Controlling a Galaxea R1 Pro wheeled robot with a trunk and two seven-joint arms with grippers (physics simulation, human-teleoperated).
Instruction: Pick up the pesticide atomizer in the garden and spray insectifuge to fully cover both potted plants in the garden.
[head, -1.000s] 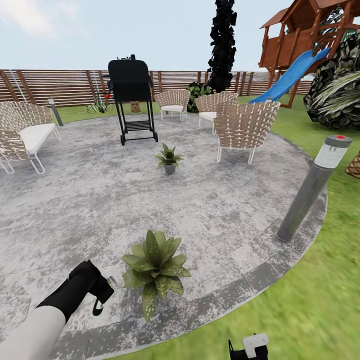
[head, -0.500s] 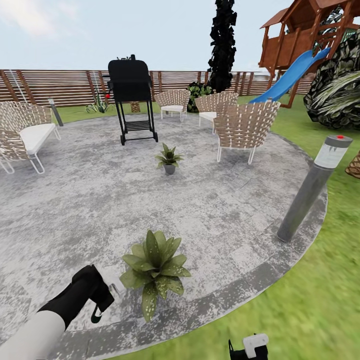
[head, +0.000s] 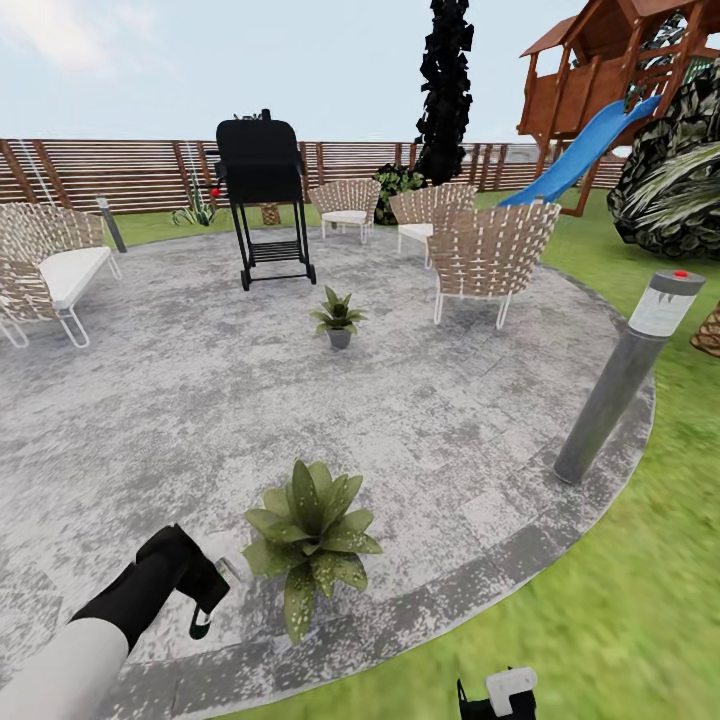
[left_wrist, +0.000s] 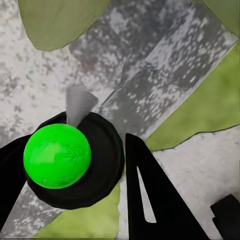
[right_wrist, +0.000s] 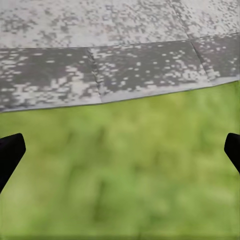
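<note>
The left gripper was closed around the atomizer, with the black fingers pressed on either side of its dark round body in the left wrist view, where a green ball capped the end facing the camera and a pale nozzle cone pointed away toward the paving. Just beyond the gripper, on its far side from the arm, sat the near plant, its leaves nearly touching the nozzle tip; the far plant stood well ahead of the gripper, out toward the grill and chairs. The right gripper hung spread wide over grass at the patio edge, holding nothing. The main risk from here was partial coverage: the nozzle seemed aimed low and to one side of the near rosette, so spray could land on the paving or wet only the nearest leaves. A lesser risk was the slim bottle twisting in the grip if the wrist swung quickly. Compared with a second earlier, the left gripper had dipped slightly lower and drawn back a touch from the plant, while the camera, both plants and the right gripper were unchanged.
</note>
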